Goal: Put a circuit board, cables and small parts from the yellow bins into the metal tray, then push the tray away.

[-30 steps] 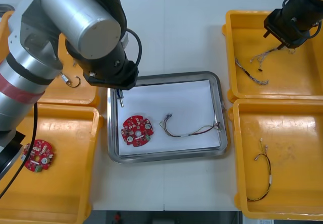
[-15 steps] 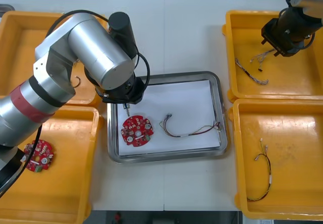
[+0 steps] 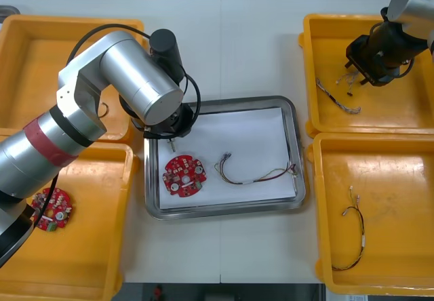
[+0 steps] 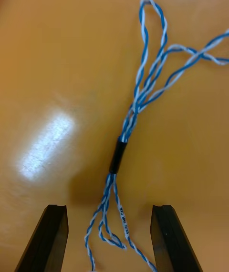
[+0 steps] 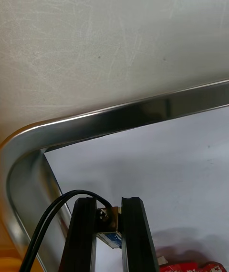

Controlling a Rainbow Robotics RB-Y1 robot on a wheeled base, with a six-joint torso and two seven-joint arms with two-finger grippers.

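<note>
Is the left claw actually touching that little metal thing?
Touching: the left wrist view shows the left gripper pinching the small metal part between both fingers.

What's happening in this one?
The left tool is shut on a small metal part just inside a corner of the tray, which already holds a board and a red and yellow cable. The right tool is open over a blue and white cable in a right-side bin, not yet gripping it.
</note>
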